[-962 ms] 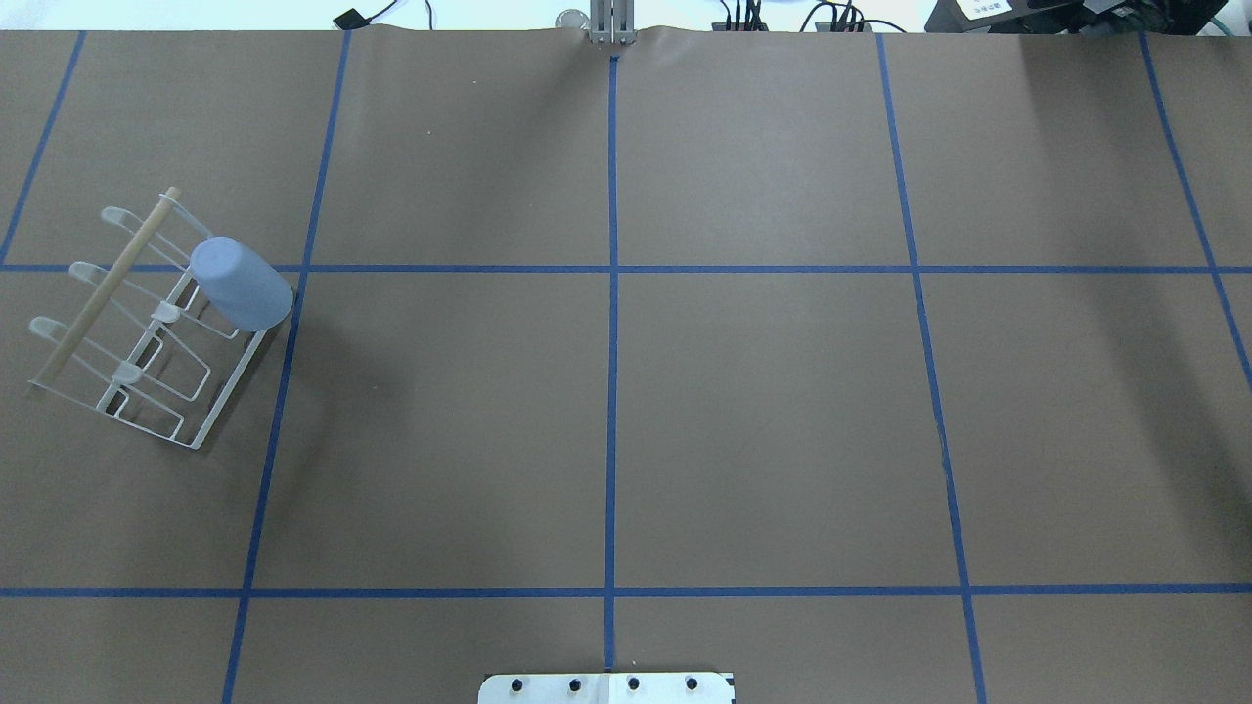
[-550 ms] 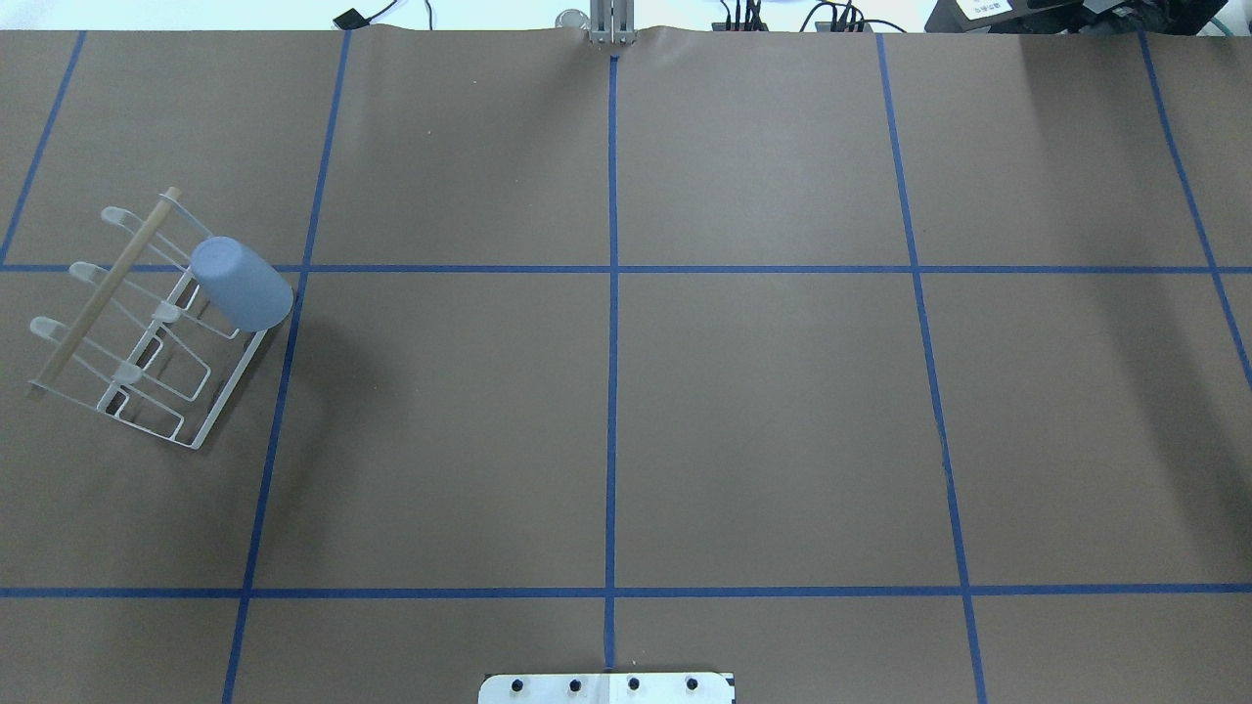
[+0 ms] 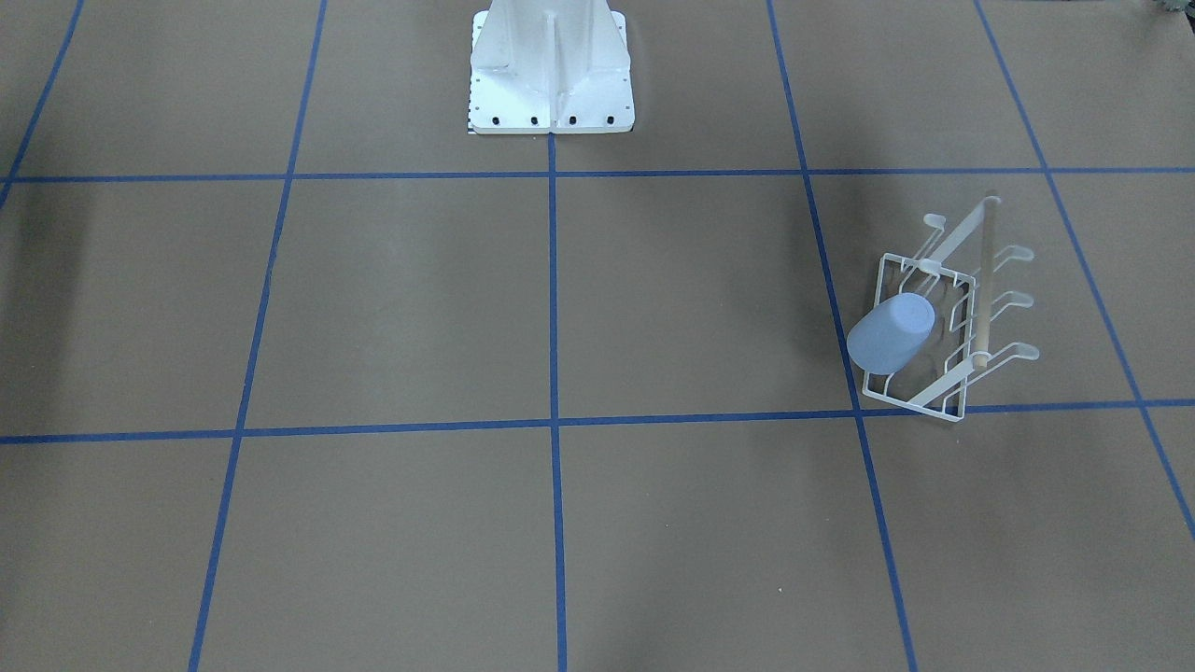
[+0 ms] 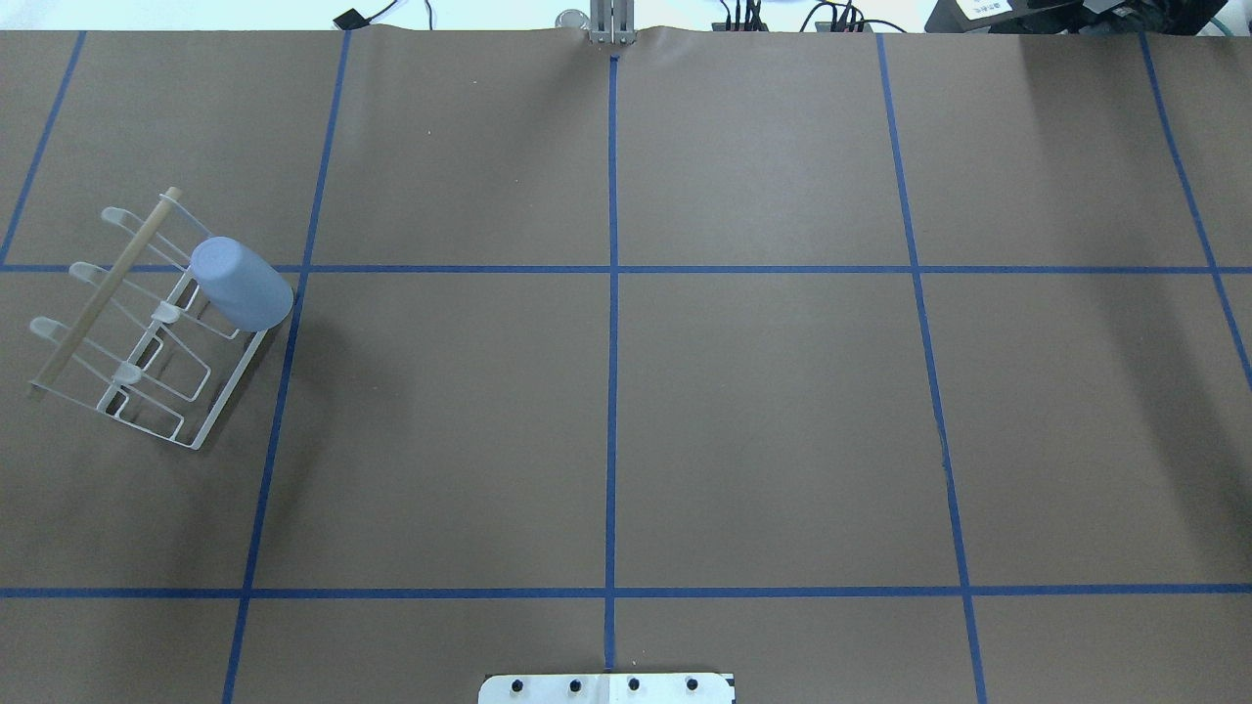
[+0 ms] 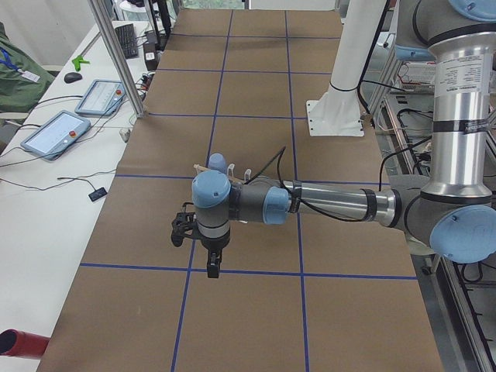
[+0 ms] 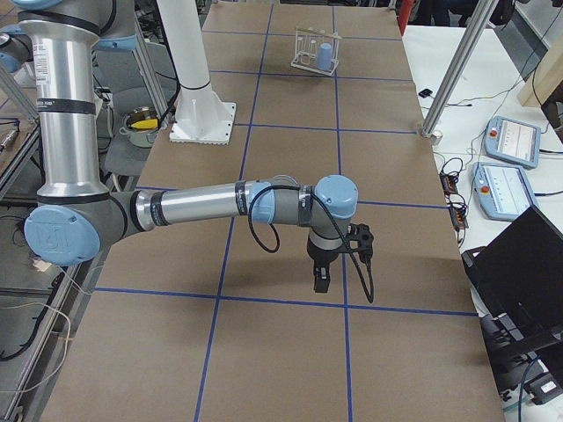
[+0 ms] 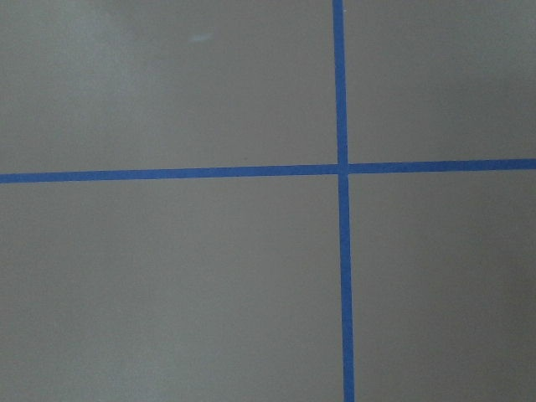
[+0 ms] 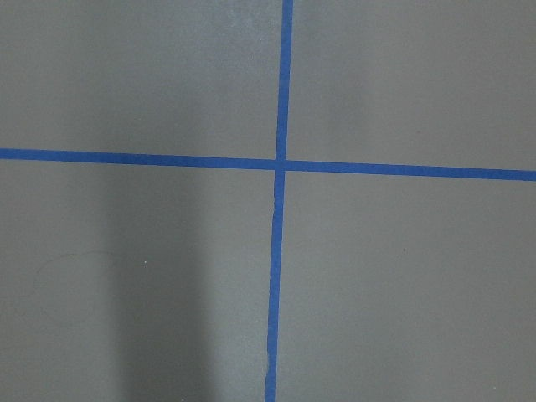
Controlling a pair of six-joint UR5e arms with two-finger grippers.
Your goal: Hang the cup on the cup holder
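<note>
Now | cup mouth-down, tilted, over an end prong of the rack, on the robot's left of the tabletop | left hand, right hand: well apart from it (side views only, so wide or narrow I cannot tell) | step: hanging looks done; stay clear, don't nudge the rack

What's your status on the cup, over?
Left gripper and right gripper both off the cup, state unreadable. Cup inverted over a prong of the cup holder. Nothing blocking.
</note>
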